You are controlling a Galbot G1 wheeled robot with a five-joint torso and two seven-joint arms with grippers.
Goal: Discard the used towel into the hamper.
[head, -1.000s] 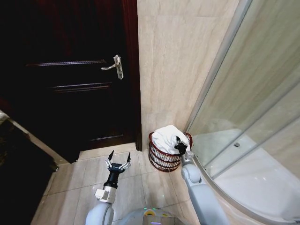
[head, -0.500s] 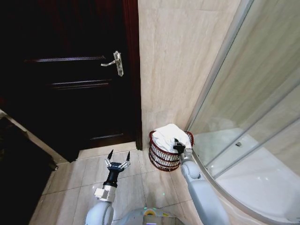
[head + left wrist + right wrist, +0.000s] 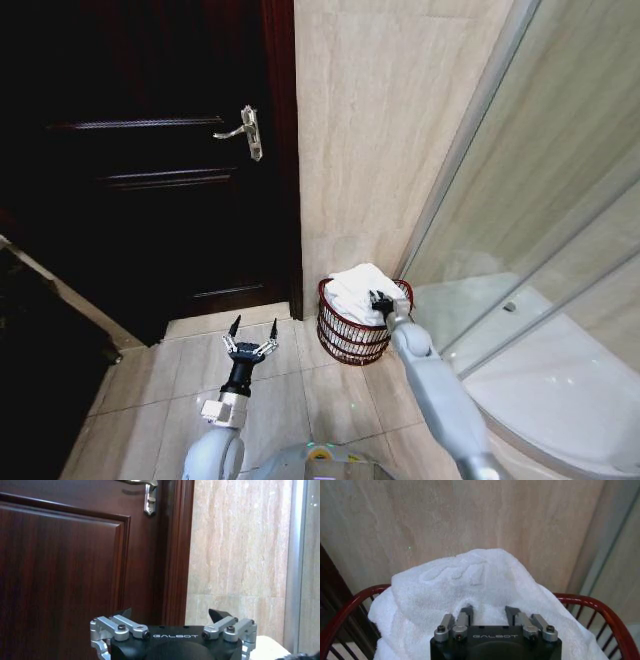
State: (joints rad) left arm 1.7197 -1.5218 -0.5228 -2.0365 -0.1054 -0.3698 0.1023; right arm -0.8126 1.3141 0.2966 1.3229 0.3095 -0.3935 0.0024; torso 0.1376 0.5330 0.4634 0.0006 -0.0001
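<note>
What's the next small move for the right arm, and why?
Probably open the right pincer and let go. Its fingers are pressed into the white towel, and the towel already sits heaped inside the red wire hamper, bulging above the rim. The left pincer hangs open over the floor tiles, idle.

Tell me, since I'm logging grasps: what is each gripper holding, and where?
Right gripper is letting go of the white towel in the hamper; left gripper holds nothing.

The hamper (image 3: 352, 325) is hemmed by tiled wall (image 3: 385, 130), shower glass (image 3: 520, 200) and door (image 3: 150, 160); floor (image 3: 290, 390) before it lies open.
</note>
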